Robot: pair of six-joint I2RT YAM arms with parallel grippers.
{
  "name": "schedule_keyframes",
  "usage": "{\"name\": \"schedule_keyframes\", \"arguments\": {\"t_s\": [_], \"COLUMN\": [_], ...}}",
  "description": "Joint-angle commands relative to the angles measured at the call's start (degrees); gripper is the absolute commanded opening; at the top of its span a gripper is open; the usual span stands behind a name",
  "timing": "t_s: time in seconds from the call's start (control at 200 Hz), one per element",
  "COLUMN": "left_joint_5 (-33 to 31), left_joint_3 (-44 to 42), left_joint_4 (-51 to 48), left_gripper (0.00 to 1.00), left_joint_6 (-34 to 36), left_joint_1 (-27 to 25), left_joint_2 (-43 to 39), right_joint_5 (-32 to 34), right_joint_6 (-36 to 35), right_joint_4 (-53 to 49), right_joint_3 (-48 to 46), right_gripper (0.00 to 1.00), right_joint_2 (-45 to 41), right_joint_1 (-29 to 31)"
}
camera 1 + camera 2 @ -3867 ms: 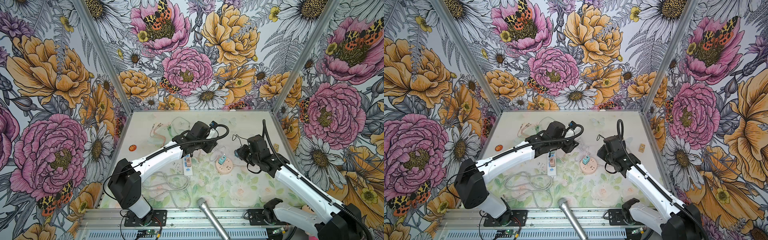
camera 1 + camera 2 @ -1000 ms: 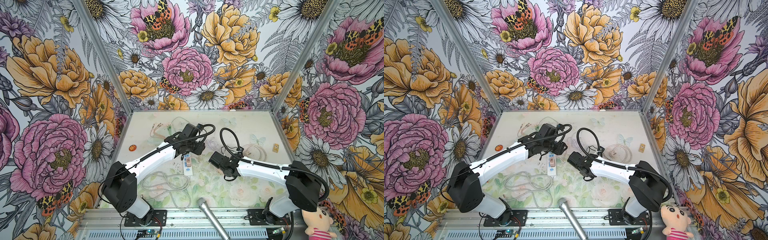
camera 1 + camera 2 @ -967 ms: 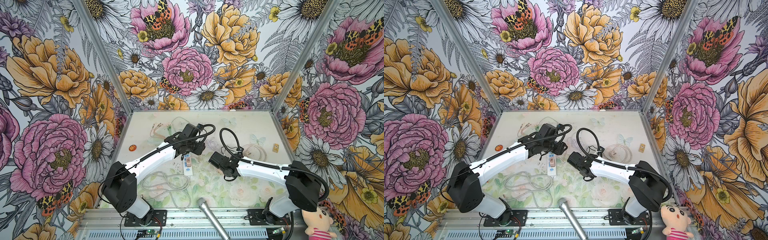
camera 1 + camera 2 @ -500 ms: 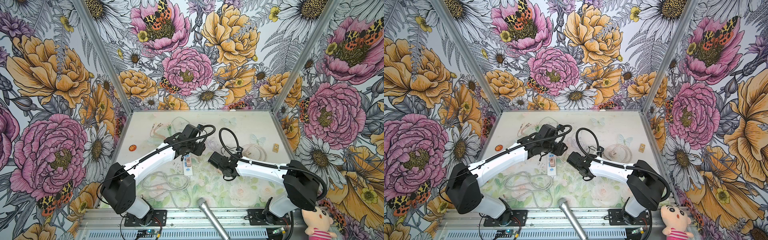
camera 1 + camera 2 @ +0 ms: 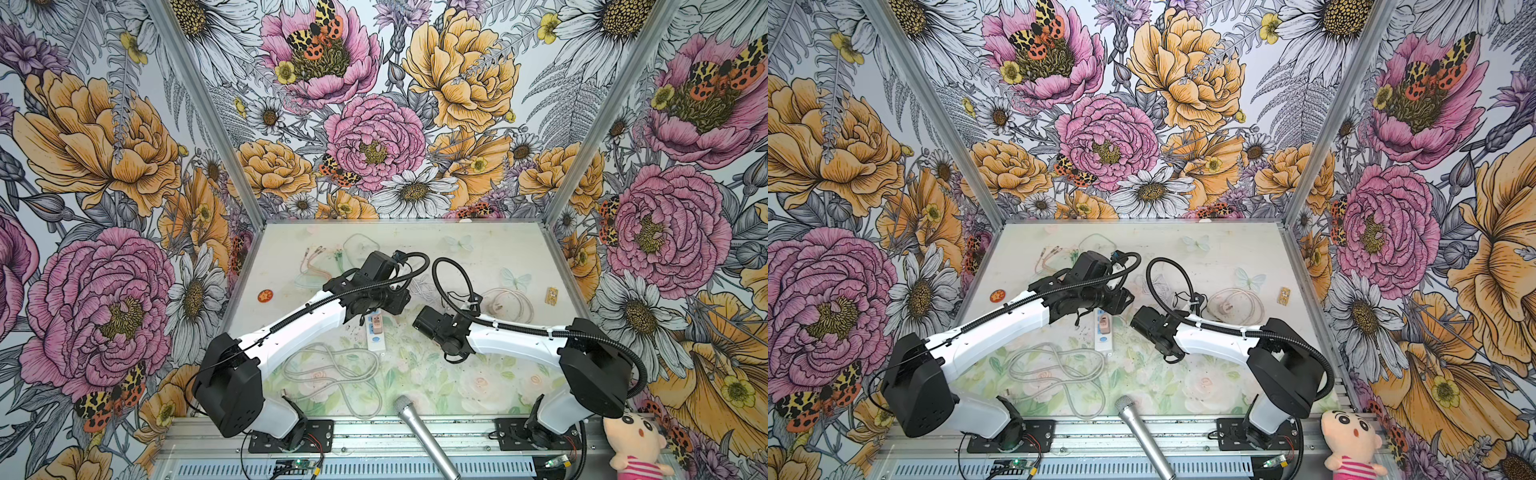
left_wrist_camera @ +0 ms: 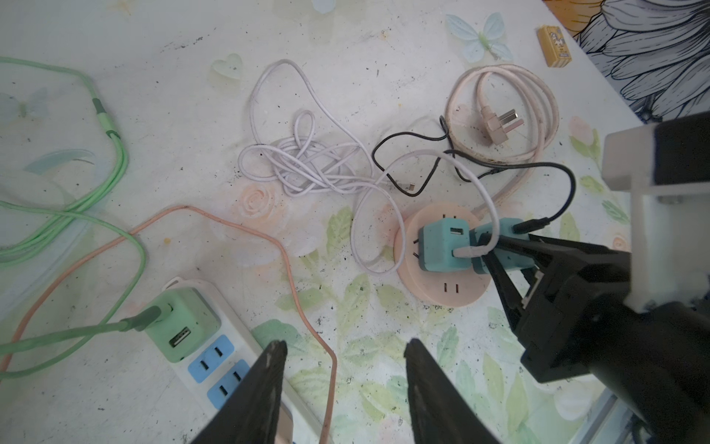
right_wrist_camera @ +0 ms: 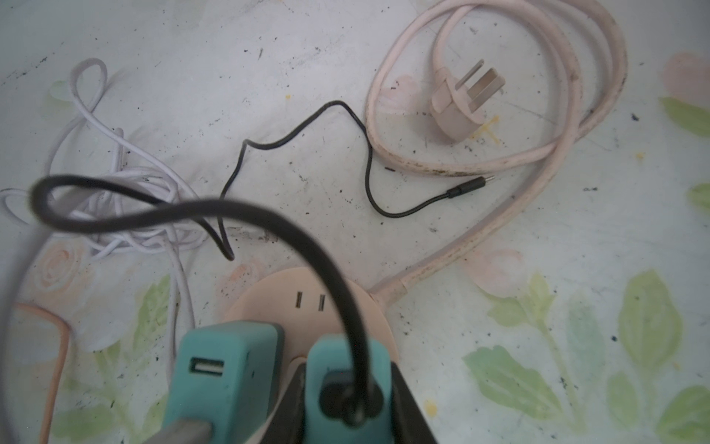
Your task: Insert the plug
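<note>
1. Right arm: laid low and near level, reaching to the table's middle. Left arm: slanting in from its base, wrist above the power strip.
2. Teal plug: stands on the round pink socket, just beside 1 other teal charger. Its black cable end faces up; the prongs are hidden.
3. Right gripper: clamped on 2 sides of the teal plug. Left gripper: jaws apart, empty.
</note>
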Motion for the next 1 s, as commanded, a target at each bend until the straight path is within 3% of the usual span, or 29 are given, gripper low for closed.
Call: {"name": "schedule_keyframes", "arguments": {"t_s": [0.0, 0.24, 0.425, 0.671, 0.831, 0.996], "left_joint_5": [-0.7, -1.4, -1.9, -4.1, -5.4, -8.3], "left_joint_3": [-1.1, -1.9, -1.5, -1.9, -1.9, -1.7], "left_joint_4": [0.4, 0.3, 0.3, 0.3, -0.3, -2.3], "left_gripper": [0.53, 0.53, 0.53, 0.53, 0.53, 0.53], "left_joint_6": [-0.6, -1.5, -2.6, -3.8, -4.3, -5.9], "left_joint_1": [-0.5, -0.6, -1.2, -4.0, -5.8, -6.0], "left_joint_2": [-2.3, -4.0, -4.1, -4.5, -5.1, -5.3], "right_joint_5": [-4.6, -5.7, -7.2, -9.8, -11.4, -14.7], "right_joint_6": [-4.6, -12.3, -17.1, -18.0, -15.1, -17.3], "right_joint_4": [-3.8, -3.8, -3.6, 2.2, 3.8, 5.3], "right_joint_3": [0.6, -1.6, -2.7, -8.1, -12.4, -12.8], "right_gripper": [0.0, 0.0, 0.0, 0.0, 0.0, 0.0], "right_joint_2": [3.4, -0.7, 1.3, 0.6, -0.7, 2.0], "right_joint_1": [0.3, -0.3, -0.4, -0.2, 0.1, 0.1]}}
